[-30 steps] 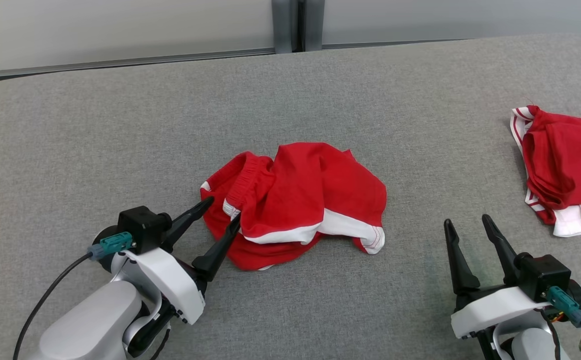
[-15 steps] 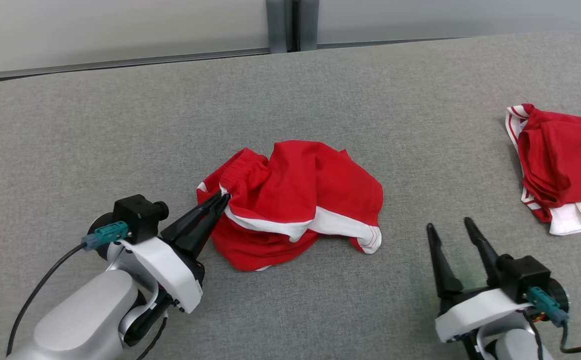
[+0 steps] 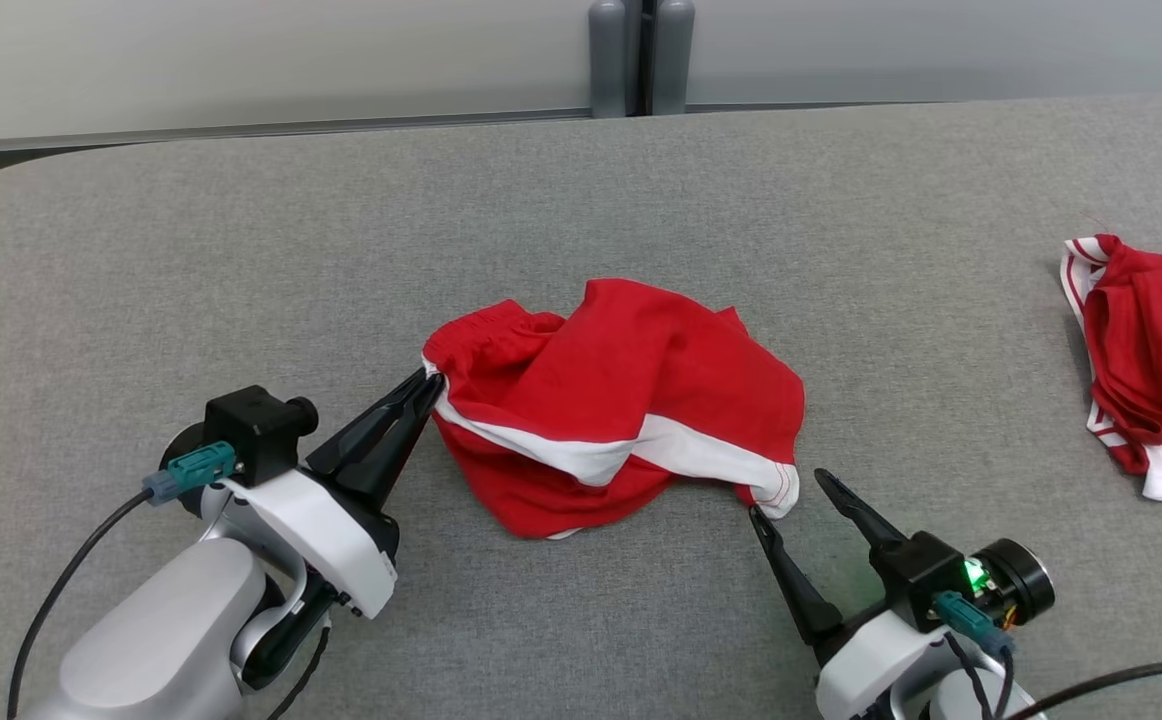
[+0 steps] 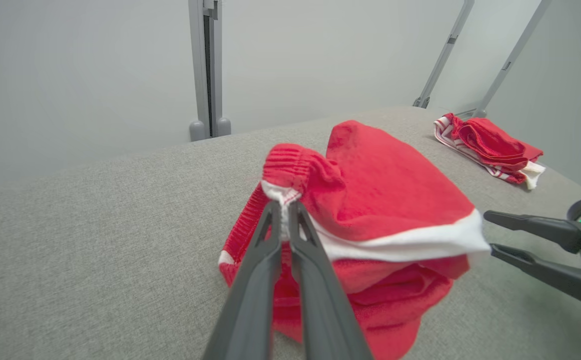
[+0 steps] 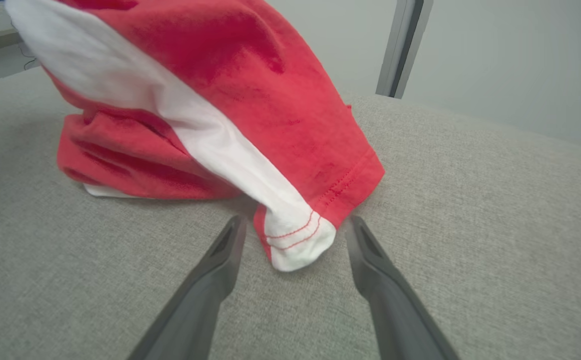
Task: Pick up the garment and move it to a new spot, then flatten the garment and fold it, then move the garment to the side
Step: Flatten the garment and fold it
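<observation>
Change since a second ago: my left gripper stood spread at the waistband edge; now it is clamped there. My right gripper has come in from the near right to the hem corner. The head camera has swung too, so the drift of the whole scene is not the cloth moving.
Garment: red shorts with a white stripe, crumpled in a heap mid-table on the grey table, the waistband corner lifted slightly.
Left fingers: clenched on the white-edged waistband corner; the wrist view shows cloth pinched between both tips.
Right fingers: spread wide and empty, straddling the white hem corner, tips near the cloth and low to the surface.
Step in hand: I judge this the first pick-up, one corner secured, the second being lined up.
Next move: I would ease the right gripper forward so the hem sits between the tips, close, then lift both together.
Surroundings: second red garment lies far right, well apart.
</observation>
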